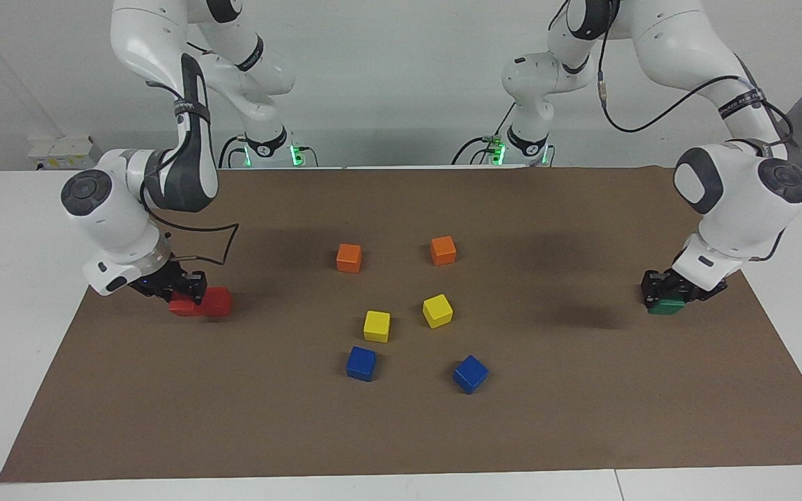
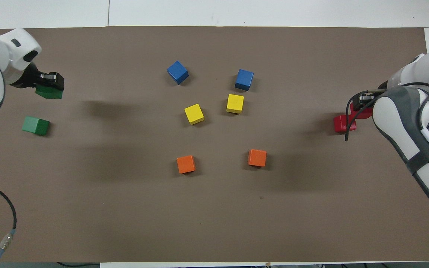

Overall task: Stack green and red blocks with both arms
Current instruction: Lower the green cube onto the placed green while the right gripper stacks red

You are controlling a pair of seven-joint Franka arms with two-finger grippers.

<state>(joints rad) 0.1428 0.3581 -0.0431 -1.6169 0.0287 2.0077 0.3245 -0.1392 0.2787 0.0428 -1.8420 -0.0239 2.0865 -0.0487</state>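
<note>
Jaws clamped on red block (image 1: 184, 306) and green block (image 1: 665, 306), mat edges

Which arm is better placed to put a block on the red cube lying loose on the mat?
Right. The right gripper holds a red block just beside the loose red cube; the left gripper holds a green block at the left arm's end.
</note>
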